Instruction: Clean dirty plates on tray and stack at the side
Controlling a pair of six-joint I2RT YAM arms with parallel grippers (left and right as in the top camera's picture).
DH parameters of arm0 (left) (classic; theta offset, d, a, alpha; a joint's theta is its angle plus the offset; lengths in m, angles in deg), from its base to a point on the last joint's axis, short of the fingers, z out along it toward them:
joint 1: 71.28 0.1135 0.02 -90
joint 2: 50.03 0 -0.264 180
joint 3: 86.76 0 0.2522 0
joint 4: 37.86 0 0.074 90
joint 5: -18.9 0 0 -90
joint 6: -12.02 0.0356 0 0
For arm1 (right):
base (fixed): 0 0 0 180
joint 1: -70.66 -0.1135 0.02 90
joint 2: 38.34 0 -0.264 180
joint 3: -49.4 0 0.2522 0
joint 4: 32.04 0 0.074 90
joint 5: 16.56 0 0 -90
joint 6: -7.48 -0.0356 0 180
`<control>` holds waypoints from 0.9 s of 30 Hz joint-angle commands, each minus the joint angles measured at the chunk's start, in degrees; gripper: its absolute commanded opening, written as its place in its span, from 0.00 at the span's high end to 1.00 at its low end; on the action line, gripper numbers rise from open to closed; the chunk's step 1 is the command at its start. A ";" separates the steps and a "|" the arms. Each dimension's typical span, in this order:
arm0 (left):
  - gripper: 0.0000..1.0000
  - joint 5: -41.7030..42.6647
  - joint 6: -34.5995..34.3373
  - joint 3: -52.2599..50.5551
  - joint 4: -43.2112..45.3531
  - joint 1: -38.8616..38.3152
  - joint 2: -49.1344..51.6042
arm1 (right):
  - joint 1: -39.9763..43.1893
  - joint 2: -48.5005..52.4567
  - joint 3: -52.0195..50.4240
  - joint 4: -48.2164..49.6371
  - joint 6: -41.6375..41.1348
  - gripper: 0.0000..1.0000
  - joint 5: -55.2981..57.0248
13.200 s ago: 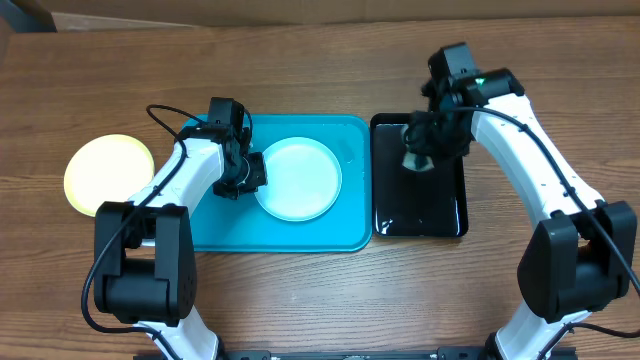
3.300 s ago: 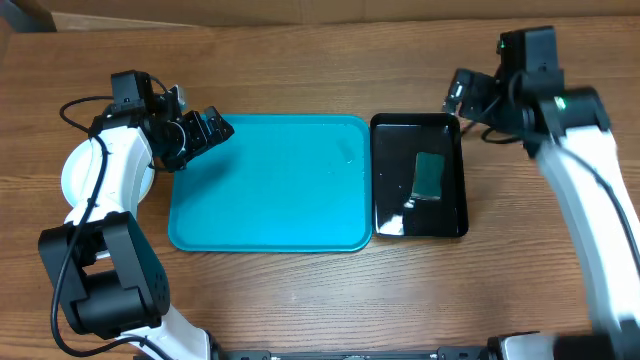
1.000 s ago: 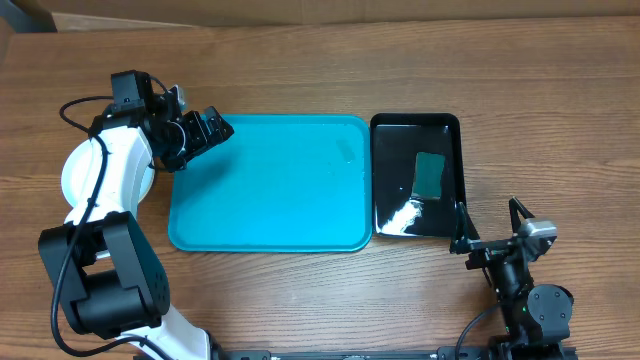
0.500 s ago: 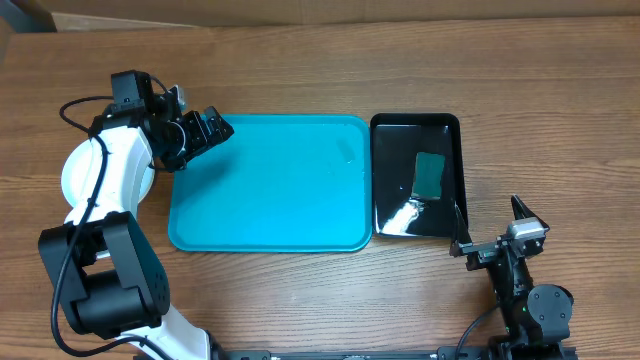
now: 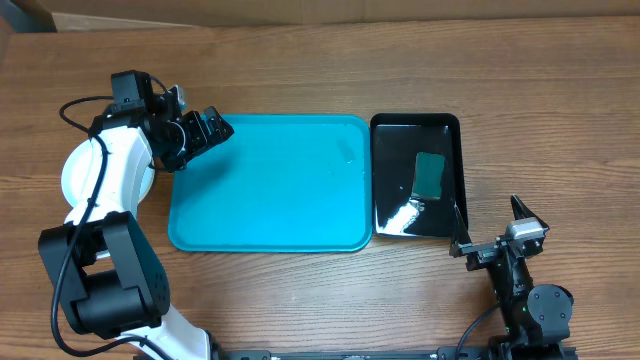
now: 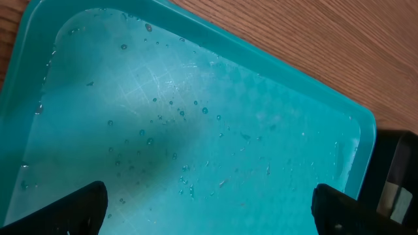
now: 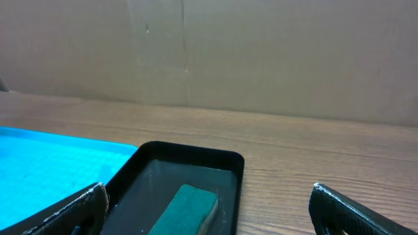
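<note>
Honestly, biggest risk: the left arm (image 5: 105, 170) is draped right over the plates (image 5: 70, 182). If it swings back sloppily, I reckon it could shove the stack toward the left edge of the table (image 5: 300, 60).
other risk: the tray (image 5: 270, 200) is wet, with droplets (image 6: 204, 110) all over its floor in the left wrist view. Anything set back on it could skate around, and lifting it would probably drip on the wood.
smaller risk: the right gripper (image 5: 490, 228) sits close to the black tray (image 5: 392, 160), just off its near-right corner. A careless first move could clip the rim and jolt what's inside.
left gripper (image 5: 205, 135): fingers spread wide with nothing between them, hanging over the tray's far-left corner.
right gripper: also spread wide and empty, held up high by the near edge of the table, its camera looking out across the black tray.
plates: off the tray, at the left edge of the table, just beside the tray's left edge. Only a white crescent peeks out from under the arm, so I can't tell how many are stacked there or how clean they are.
tray contents: nothing but water beads, no plate on it.
black tray contents: one green sponge (image 5: 430, 175) lying flat on the glossy floor, toward the right side. This tray sits right beside the tray's right edge.
my read: the cleaning and stacking look basically finished.
</note>
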 commanded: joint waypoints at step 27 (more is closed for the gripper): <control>0.00 -14.51 1.33 -0.13 0.20 -7.10 -15.54 | 0.39 -0.61 -0.59 0.24 0.46 0.00 0.09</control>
